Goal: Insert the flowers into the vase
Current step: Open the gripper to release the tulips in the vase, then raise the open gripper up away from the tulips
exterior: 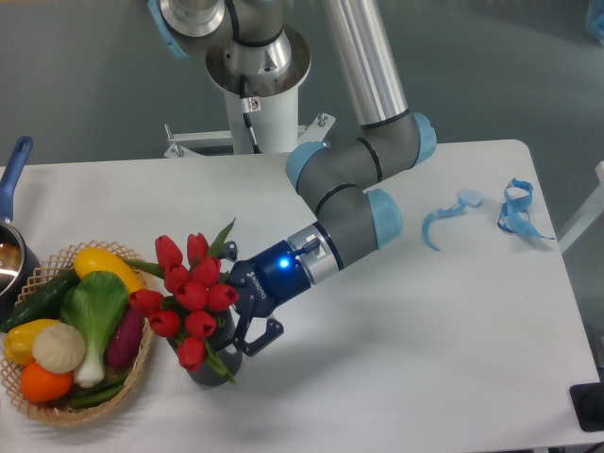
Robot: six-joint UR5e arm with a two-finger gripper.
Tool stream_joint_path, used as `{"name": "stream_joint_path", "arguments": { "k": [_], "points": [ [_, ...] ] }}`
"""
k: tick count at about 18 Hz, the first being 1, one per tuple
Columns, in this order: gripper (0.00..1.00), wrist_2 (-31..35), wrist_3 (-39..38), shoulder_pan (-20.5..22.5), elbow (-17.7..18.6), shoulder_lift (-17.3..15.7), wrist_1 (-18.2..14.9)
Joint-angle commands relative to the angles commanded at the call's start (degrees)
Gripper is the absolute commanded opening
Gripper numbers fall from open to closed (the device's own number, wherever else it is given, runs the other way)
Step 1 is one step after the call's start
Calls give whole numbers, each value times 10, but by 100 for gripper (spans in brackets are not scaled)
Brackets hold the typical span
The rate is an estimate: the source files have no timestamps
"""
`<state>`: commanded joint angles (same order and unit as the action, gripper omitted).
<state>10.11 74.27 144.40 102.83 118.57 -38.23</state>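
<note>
Flowers (193, 297): bunch of red tulips with green leaves, near the table's front-left corner, just right of the basket. Heads lean up and toward the left edge; the stems run down toward the vase, their lower ends hidden behind blooms and leaves. Judged to be partly seated, since the bunch sits directly over the mouth.

Vase (206, 363): short dark grey cylinder, upright on the table under the bunch, close beside the basket's rim. Only its lower wall shows; the mouth is covered by leaves.

Gripper (247, 326): reaches in from the right, low and slanted, at the stem end of the bunch. One dark finger shows spread beside the vase; the jaws are parted, not clamped on the stems.

Basket (134, 373): wicker, at the left edge, holding vegetables; not part of the job.

Blue ribbon scraps (514, 208): near the back-right corner, well apart.

Pot handle (14, 160): blue, at the left edge.
</note>
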Motion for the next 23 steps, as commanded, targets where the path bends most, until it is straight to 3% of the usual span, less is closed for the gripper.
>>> {"name": "stream_joint_path", "arguments": {
  "k": [8,10,12,19,23],
  "points": [
    [100,153,-1,8,9,-82,-3],
    [100,189,0,9,29,-103,-3],
    [100,199,0,11,47,-113,-3],
    [100,230,0,9,52,-131,-3],
    [100,326,0,18,46,-151,-3]
  ]
}}
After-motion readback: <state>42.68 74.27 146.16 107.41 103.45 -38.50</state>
